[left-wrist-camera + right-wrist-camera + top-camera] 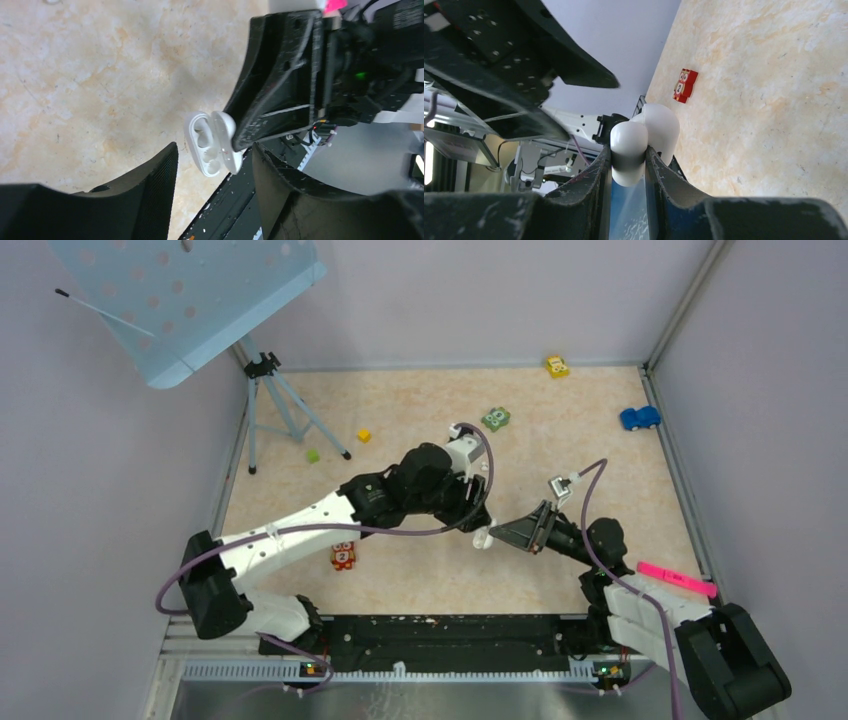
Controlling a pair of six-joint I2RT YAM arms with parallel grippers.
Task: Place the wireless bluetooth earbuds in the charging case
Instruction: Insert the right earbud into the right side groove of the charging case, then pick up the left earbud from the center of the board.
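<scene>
The right tool (pixel 628 156) pinches the charging case (pixel 646 131) above the worktop (pixel 774 100), lid open. The left tool (pixel 214 159) hangs spread and empty just beside it. A small white piece, perhaps an earbud, lies loose behind the case (only small toys (pixel 495 418) farther back). Only the left wrist view shows the case's two wells; whether they are filled, I cannot tell. The right wrist view shows just the shell.

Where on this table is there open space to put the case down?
Bare table lies in front, between the red block and the right arm. More lies back right, between the green toy and the blue car. The middle is crowded: the left arm meets the case held by the right gripper.
</scene>
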